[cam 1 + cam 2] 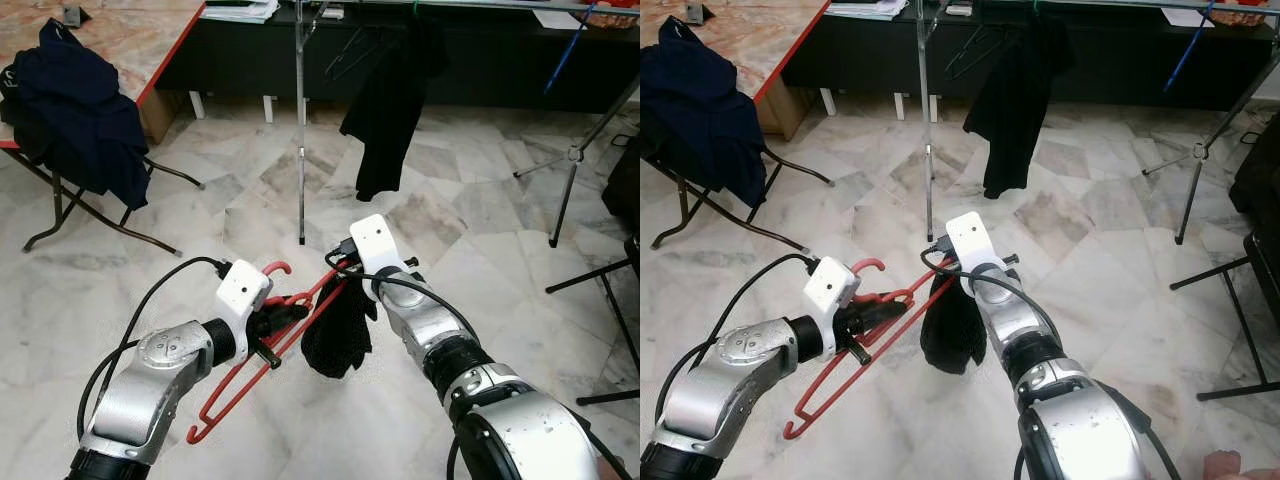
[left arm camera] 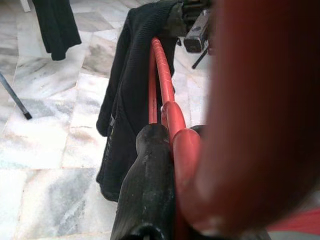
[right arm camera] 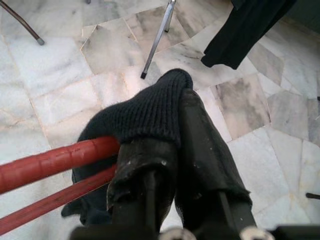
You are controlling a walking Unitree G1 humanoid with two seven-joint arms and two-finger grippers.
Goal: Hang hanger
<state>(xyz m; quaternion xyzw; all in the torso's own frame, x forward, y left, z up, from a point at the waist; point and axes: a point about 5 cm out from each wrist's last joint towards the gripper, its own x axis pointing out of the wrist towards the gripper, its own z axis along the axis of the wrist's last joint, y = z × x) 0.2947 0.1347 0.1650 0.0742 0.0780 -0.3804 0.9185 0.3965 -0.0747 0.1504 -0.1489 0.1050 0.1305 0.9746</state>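
1. Your main risk is the small black knitted garment (image 1: 338, 335) slipping off. It is draped over one arm of the red plastic clothes hanger (image 1: 262, 350) right at your right gripper (image 3: 172, 150), and any tilt on the way up to the rail could slide it off the end.
2. Your left gripper holds the rigid hanger, your right one the knit garment. If they move out of step, the hanger may twist or jump free of the left grip.
3. The hook (image 1: 277, 268) sits just above your left gripper (image 1: 285, 318). Judged from here, its opening must face the metal clothes rack (image 1: 300, 120) well ahead of both grippers, or it will miss the rail.
4. A black garment (image 1: 385, 100) already hangs there, so you could snag it.
5. Left gripper: clamped on the hanger near its neck. Right gripper: clenched on the knit fabric beside the hanger arm.
6. The hanger itself looks slim, glossy and red, held low between the grippers above the marble floor (image 1: 200, 230), slanting down past the left one.
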